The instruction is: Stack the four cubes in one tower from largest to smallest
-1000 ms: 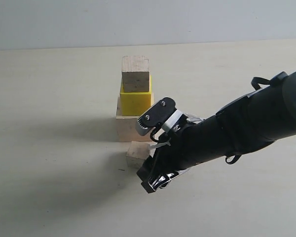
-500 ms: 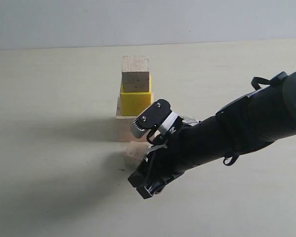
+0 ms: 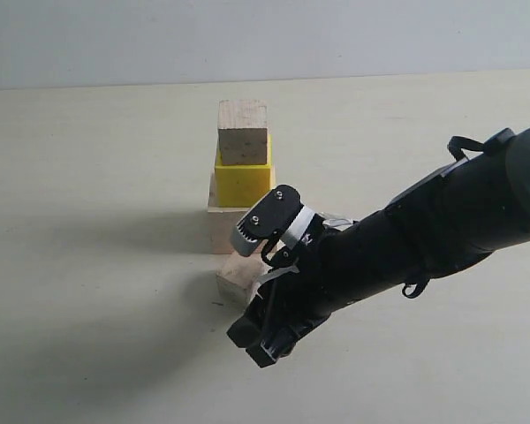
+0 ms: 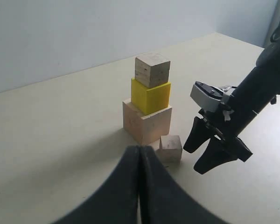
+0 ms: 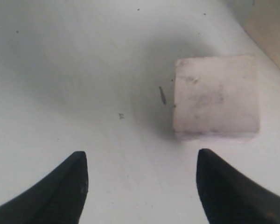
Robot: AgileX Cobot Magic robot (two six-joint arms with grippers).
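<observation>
A pale, matte tabletop (image 3: 88, 265) runs back to a plain grey-white wall (image 3: 247, 35). The smallest, greyish wooden cube (image 5: 217, 105) lies on the table just beside the foot of the tower. I cannot tell whether it touches the base. The tower has three tiers so far: a large pale wooden cube (image 3: 223, 228) at the bottom, a medium bright yellow cube (image 3: 242, 181) on it, and a small pale wooden cube (image 3: 243, 132) on top, turned slightly off square.

The right gripper (image 5: 141, 158) hangs low beside the loose cube with its jaws spread wide and nothing between them. In its wrist view the cube sits ahead of one finger, not centred in the gap. The left gripper (image 4: 139, 154) is well back, its fingers pressed together and empty.

The likely trouble comes from that offset — if the gripper drops as it stands, a finger could land on the cube or shove it aside. The base is also very near, so the finger on that side may knock the large cube and shake the tiers above. Later, a skewed grip could let the last cube tip off the narrow top.
</observation>
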